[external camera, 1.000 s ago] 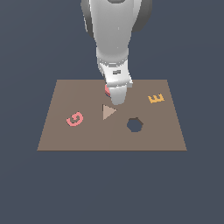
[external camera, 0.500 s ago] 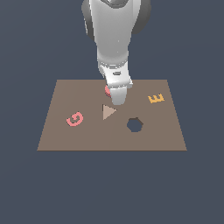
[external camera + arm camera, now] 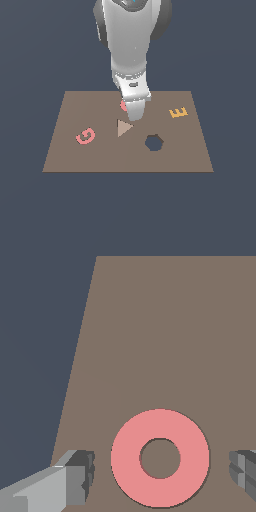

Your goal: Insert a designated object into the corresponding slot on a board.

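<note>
The arm comes down from the top of the exterior view and its gripper (image 3: 135, 114) hangs low over the far middle of the board (image 3: 70, 155), covering most of what lies under it. Only a small salmon-red sliver of the ring (image 3: 123, 105) peeks out at the exterior view's left of the wrist; the rest is hidden behind the arm there.

The wrist view shows the ring (image 3: 160, 457) whole, lying flat on the brown board (image 3: 165, 331) with its round hole open to the board surface. One finger (image 3: 80, 476) stands on one side of it and the tip of the other (image 3: 244, 468) on the opposite side. The fingers are spread wider than the ring, with a gap of bare board between each tip and the ring's outer edge, so neither touches it. Both are cut off by the picture's edge.

In the exterior view a pink letter G (image 3: 85, 135) lies toward the board's left, a pale triangle (image 3: 123, 127) sits just in front of the gripper, a yellow letter E (image 3: 178, 112) lies toward the right, and a dark hexagonal cutout (image 3: 154, 143) shows nearer the front. The ring-shaped slot cannot be made out in either view. The board's edge against the dark ground (image 3: 40, 331) runs along one side of the wrist view.
</note>
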`<state>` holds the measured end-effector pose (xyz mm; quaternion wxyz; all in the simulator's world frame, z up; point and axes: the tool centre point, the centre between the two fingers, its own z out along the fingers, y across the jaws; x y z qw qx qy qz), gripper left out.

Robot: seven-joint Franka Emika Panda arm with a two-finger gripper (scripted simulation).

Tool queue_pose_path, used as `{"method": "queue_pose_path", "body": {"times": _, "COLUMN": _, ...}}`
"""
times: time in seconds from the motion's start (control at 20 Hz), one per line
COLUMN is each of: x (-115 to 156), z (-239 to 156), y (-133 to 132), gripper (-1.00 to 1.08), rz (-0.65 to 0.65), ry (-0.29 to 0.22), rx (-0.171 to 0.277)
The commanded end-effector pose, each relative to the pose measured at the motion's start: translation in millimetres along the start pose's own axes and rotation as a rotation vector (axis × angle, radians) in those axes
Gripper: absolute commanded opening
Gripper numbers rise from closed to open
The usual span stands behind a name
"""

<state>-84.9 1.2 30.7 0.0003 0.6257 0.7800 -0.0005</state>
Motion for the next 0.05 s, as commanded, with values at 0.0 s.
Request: {"method": "queue_pose_path", "body": {"times": 0.0, "x": 0.0, "z": 0.0, "y": 0.0, "gripper": 1.00, "rz": 0.000, "ry": 0.000, "rx": 0.000}}
